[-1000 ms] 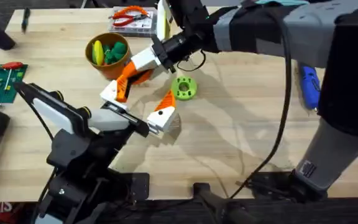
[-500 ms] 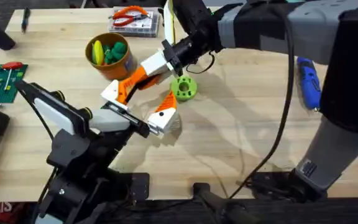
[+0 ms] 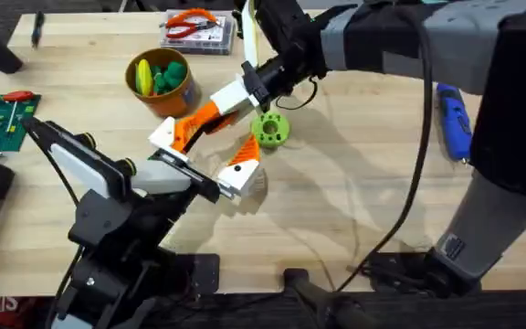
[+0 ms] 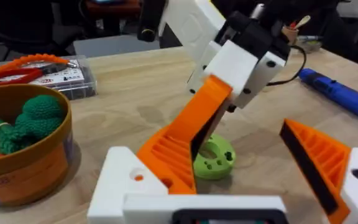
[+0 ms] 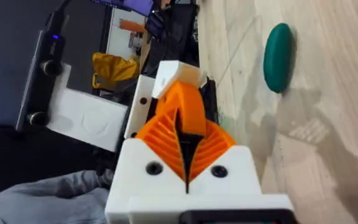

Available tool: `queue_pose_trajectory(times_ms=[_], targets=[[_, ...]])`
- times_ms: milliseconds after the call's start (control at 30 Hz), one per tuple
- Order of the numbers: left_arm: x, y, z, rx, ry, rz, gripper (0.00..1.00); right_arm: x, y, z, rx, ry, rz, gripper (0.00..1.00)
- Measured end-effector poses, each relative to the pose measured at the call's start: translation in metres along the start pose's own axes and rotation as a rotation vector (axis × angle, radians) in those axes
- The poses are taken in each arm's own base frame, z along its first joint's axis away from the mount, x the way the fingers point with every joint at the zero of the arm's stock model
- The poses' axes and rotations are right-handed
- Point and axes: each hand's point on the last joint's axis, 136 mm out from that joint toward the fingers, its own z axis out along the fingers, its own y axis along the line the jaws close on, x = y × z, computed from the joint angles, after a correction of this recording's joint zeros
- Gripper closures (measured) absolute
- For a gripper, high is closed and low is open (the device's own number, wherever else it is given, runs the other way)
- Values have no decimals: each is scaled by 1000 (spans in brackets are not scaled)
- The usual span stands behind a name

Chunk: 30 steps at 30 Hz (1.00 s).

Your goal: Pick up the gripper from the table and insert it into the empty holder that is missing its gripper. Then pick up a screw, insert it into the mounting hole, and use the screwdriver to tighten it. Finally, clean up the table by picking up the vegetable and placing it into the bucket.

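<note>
Fingers of the right gripper [image 5: 188,140] pressed together; left gripper [image 3: 210,157] spread open beside the vegetable [image 3: 270,129] on the table [image 3: 354,183].

Bright, even room light falls from above on the table [image 3: 336,201], and the right arm [image 3: 409,41] throws soft grey shadows across the planks. Close under the overhead camera that arm looks large, dark and blurred. In the left wrist view the room behind is dim, and the nearest white and orange fingers [image 4: 316,155] are soft.
</note>
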Motion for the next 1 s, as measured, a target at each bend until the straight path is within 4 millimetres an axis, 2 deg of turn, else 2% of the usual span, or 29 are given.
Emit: queue_pose_trajectory(times_ms=[600,700,1000], targets=[[1,-20,-1,122,7,1,16,-4,-3,-8,10,-19,-9,994],[1,-23,-2,136,8,1,16,-4,-5,-8,17,-21,-11,931],[1,-26,-2,156,9,2,16,-4,-6,-9,21,-23,-9,879]])
